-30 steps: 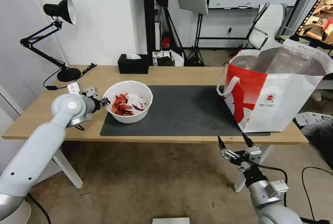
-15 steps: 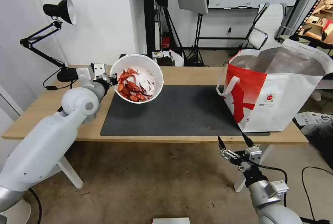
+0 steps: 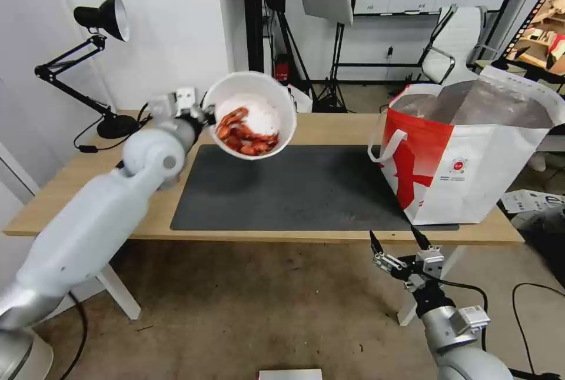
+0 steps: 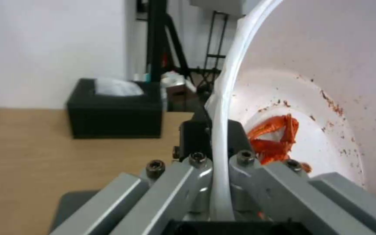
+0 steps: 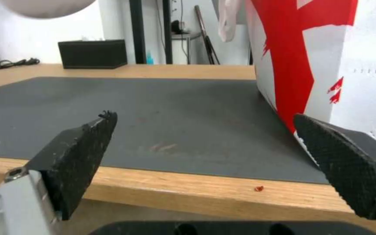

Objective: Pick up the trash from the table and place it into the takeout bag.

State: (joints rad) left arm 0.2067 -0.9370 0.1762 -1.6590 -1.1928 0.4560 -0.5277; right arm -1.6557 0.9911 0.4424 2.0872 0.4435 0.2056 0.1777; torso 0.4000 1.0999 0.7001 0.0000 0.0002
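Observation:
A white round bowl (image 3: 254, 114) of red crayfish scraps hangs tilted in the air above the back left of the dark mat (image 3: 306, 192). My left gripper (image 3: 206, 115) is shut on its left rim. The left wrist view shows the rim (image 4: 223, 137) pinched between the fingers and the red scraps (image 4: 275, 140) inside. The white and red takeout bag (image 3: 471, 150) stands open on the table's right end. Below the table's front edge (image 3: 329, 237), near the bag, my right gripper (image 3: 397, 240) waits open with nothing between its fingers; in its own view the right gripper (image 5: 205, 143) faces the mat and the bag's side (image 5: 310, 55).
A black tissue box (image 4: 114, 111) sits at the back of the light-wood table. A black desk lamp (image 3: 97, 62) stands at the back left corner. A small red scrap (image 5: 258, 188) lies on the wood near the front edge.
My left arm lifted the bowl off the mat and carried it up and to the right, tilting it. The right arm stayed still.

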